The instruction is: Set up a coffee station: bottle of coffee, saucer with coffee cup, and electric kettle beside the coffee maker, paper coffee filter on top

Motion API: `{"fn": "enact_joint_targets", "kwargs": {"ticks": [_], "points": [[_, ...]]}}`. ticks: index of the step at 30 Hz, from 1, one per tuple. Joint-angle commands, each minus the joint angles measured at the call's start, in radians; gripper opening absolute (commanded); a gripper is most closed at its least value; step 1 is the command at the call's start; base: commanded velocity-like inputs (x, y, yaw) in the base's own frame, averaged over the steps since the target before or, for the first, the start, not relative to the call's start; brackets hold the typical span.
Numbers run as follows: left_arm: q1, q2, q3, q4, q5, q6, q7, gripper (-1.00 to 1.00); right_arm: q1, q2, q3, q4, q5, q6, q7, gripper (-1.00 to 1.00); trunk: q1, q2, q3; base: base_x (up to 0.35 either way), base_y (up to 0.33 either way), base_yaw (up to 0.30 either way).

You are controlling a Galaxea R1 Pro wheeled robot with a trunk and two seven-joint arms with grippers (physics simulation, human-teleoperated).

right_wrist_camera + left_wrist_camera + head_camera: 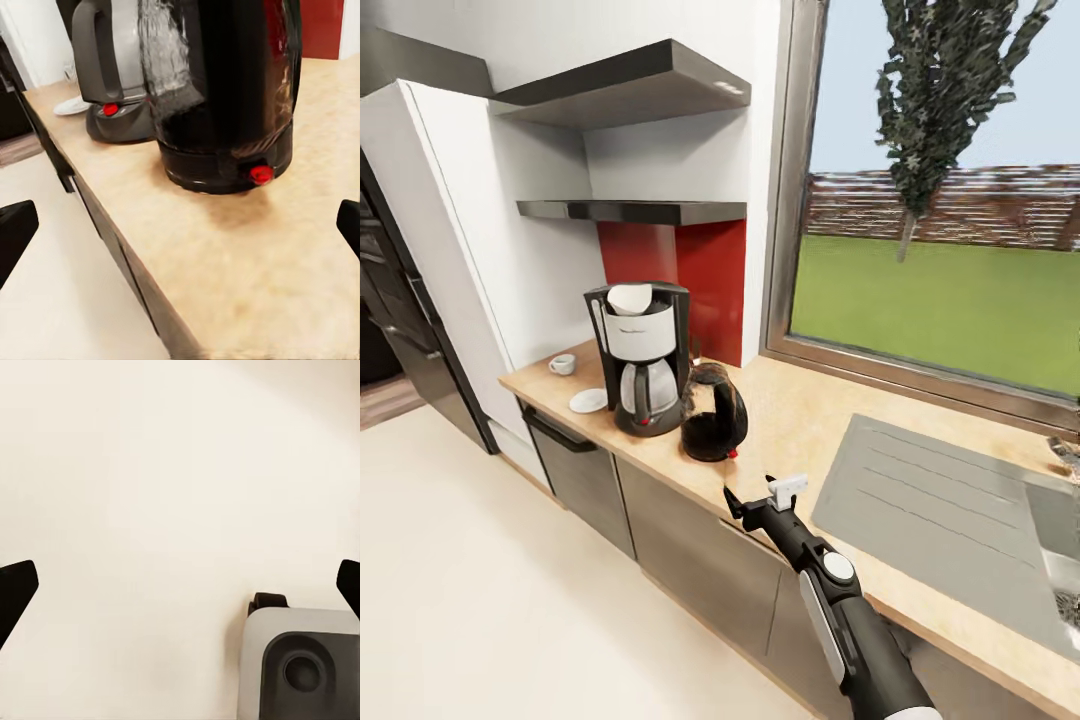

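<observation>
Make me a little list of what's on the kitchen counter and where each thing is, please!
counter: light wood-look top under the window, grey cabinets below
coffee maker: upright near the counter's left end, carafe in place
paper filter: white, sitting in the top of the coffee maker
kettle: right beside the coffee maker, near the front edge
saucer: left of the coffee maker, nothing on it
cup: on the counter behind the saucer, not on it
shelf: dark slab on the wall above
right tool: open, holding nothing, in front of the kettle
</observation>
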Motion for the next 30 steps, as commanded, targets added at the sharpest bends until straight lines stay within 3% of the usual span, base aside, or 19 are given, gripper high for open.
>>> {"fn": "enact_joint_targets", "kwargs": {"ticks": [1,13,21,23,26,27,30], "points": [[-0.001,0.001,-0.008,0.000,0.009,-0.004,0.004,1.00,-0.001,0.000,-0.001,-0.001,0.001,0.002,0.004,1.00,0.000,-0.002,-0.002,-0.255,0.000,0.000],[-0.001,0.001,-0.008,0.000,0.010,-0.004,0.004,1.00,-0.001,0.000,-0.001,0.000,0.001,0.002,0.004,1.00,0.000,-0.002,-0.002,-0.286,0.000,0.000],[-0.003,0.002,-0.007,0.000,0.010,-0.004,0.005,1.00,-0.001,0.000,0.007,-0.004,-0.001,0.002,0.005,1.00,0.000,-0.002,-0.002,-0.037,0.000,0.000],[-0.006,0.002,-0.007,-0.001,0.010,-0.004,0.005,1.00,-0.001,0.000,0.024,0.004,-0.001,0.003,0.007,1.00,0.000,-0.002,-0.002,-0.001,0.000,0.000],[-0.006,0.001,-0.008,-0.001,0.009,-0.004,0.005,1.00,-0.001,0.000,0.049,0.086,-0.002,0.003,0.008,1.00,0.000,-0.002,-0.002,0.000,0.000,0.000],[-0.008,0.000,-0.009,-0.002,0.006,-0.004,0.005,1.00,0.000,0.000,0.062,0.217,-0.002,0.003,0.009,1.00,0.000,-0.002,-0.002,0.000,0.000,0.000],[-0.008,-0.001,-0.010,-0.003,0.004,-0.004,0.005,1.00,-0.001,0.000,0.107,0.360,-0.001,-0.001,0.007,1.00,0.000,-0.002,-0.002,0.000,0.000,0.000]]}}
